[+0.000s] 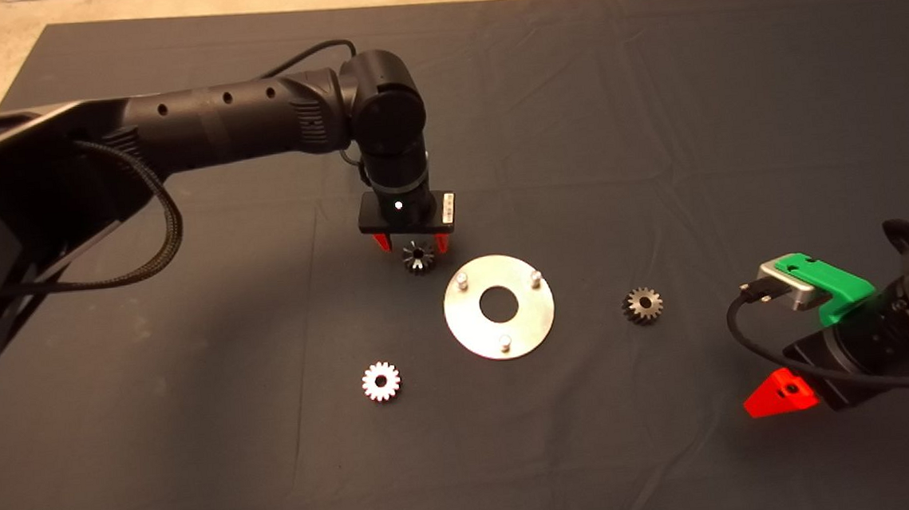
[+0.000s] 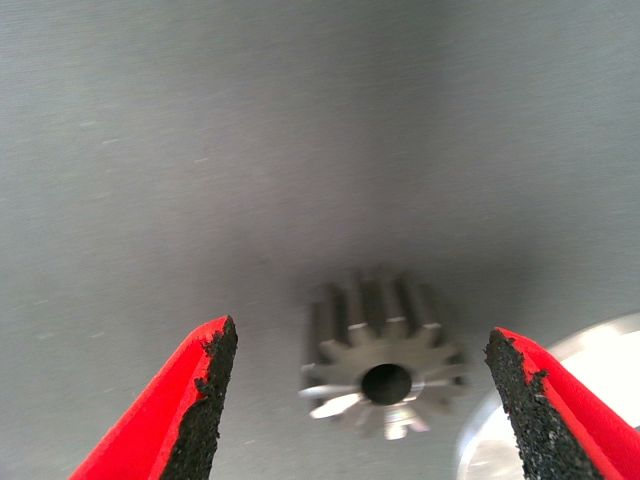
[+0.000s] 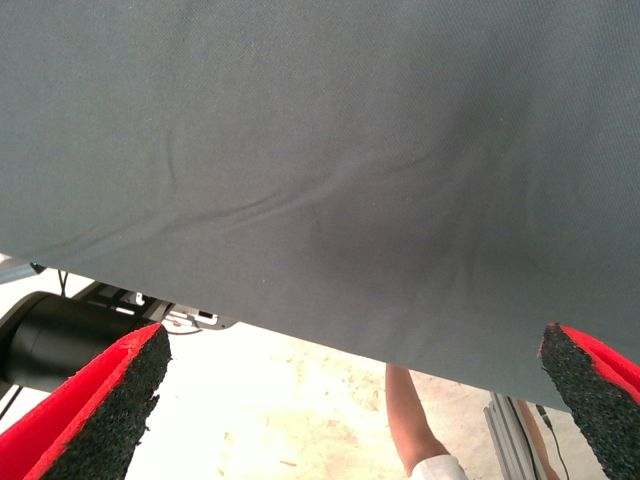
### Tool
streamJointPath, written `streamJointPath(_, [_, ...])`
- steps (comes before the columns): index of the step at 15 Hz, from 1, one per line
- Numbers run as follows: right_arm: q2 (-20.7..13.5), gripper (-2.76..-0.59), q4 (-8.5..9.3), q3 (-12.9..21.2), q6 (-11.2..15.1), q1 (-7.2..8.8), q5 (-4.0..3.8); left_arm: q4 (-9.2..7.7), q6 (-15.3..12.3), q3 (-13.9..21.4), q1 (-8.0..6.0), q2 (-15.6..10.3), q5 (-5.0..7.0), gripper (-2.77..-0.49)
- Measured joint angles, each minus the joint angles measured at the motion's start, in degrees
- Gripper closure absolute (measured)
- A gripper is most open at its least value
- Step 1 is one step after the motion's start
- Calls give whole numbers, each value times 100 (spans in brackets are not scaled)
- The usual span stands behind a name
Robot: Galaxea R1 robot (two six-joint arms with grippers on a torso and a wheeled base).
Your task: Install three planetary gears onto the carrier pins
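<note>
A round silver plate (image 1: 527, 320) with a central hole lies mid-mat and bears three upright carrier pins (image 1: 463, 279) (image 1: 535, 278) (image 1: 505, 342), all bare. Three planetary gears lie on the mat: one (image 1: 418, 257) just beyond the plate's left rim, one (image 1: 381, 382) nearer the front left, one (image 1: 642, 305) to the plate's right. My left gripper (image 1: 412, 245) hangs open right over the first gear (image 2: 385, 366), a red finger (image 2: 185, 400) on each side without touching it. The plate's edge (image 2: 560, 410) shows beside that gear. My right gripper (image 3: 350, 400) waits open at the lower right.
The dark mat (image 1: 653, 113) is wrinkled. In the right wrist view the mat's edge (image 3: 300, 335), pale floor beyond it and a person's arm (image 3: 412, 425) show.
</note>
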Motion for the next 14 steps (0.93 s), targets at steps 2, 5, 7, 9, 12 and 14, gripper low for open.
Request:
streamJointPath(2, [0,-276,0,0,0,0,0,0,2,0,1,0,13,-176])
streamJointPath(5, [0,-276,0,0,0,0,1,0,19,0,50,2,13,-176])
streamJointPath(7, [0,-276,0,4,0,0,2,0,63,0,63,2,12,-176])
streamJointPath(9, [0,-276,0,11,0,-2,0,-4,93,-50,65,18,12,-176])
streamJointPath(12, [-1,-276,0,11,0,-2,0,-6,287,-227,63,37,-10,-176])
streamJointPath(14, [0,-276,0,11,0,0,2,5,411,-451,63,162,-13,-176])
